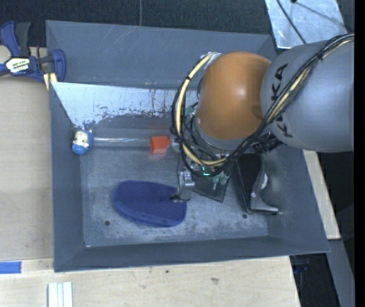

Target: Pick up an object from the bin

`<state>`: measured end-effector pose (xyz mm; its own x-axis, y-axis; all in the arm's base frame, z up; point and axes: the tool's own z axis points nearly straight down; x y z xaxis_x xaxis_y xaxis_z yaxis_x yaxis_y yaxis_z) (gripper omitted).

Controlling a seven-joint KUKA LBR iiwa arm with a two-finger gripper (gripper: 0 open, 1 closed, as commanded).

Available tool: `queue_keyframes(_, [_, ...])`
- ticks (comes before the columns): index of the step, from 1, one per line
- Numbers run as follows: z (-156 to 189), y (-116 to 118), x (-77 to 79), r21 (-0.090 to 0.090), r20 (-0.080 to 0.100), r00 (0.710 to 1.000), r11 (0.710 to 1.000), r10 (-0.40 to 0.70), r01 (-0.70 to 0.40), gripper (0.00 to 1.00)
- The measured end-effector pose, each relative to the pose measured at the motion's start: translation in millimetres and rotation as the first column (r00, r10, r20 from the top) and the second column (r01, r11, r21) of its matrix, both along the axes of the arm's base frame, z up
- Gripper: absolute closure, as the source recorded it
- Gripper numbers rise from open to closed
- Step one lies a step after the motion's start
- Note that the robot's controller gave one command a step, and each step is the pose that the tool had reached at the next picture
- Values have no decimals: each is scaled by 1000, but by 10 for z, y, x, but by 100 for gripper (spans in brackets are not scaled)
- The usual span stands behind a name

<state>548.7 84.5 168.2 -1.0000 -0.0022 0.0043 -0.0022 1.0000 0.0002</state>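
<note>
dark blue oval pad (145, 203) lies flat on the bin (67, 190) floor, front centre. the gripper (184, 189) is at the pad's right edge; contact cannot be confirmed. its opening and any hold cannot be told. an orange block (159, 144) and a clear tube (115, 139) lie behind the pad, and a black object (251, 179) to the right.

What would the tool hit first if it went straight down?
Most likely the right edge of the dark blue oval pad; the tool sits over it, though depth is unclear.

text: KUKA | on: grey arm (310, 101) | partly behind cables (278, 98)
</note>
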Motion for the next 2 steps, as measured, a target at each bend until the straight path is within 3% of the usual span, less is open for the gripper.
queue_keyframes(1, [-979, -125, -11, 2, 0, 899, 899, 438, -438, 0])
queue_keyframes(2, [-939, -121, 25, -1, 11, 901, 901, 435, -435, 100])
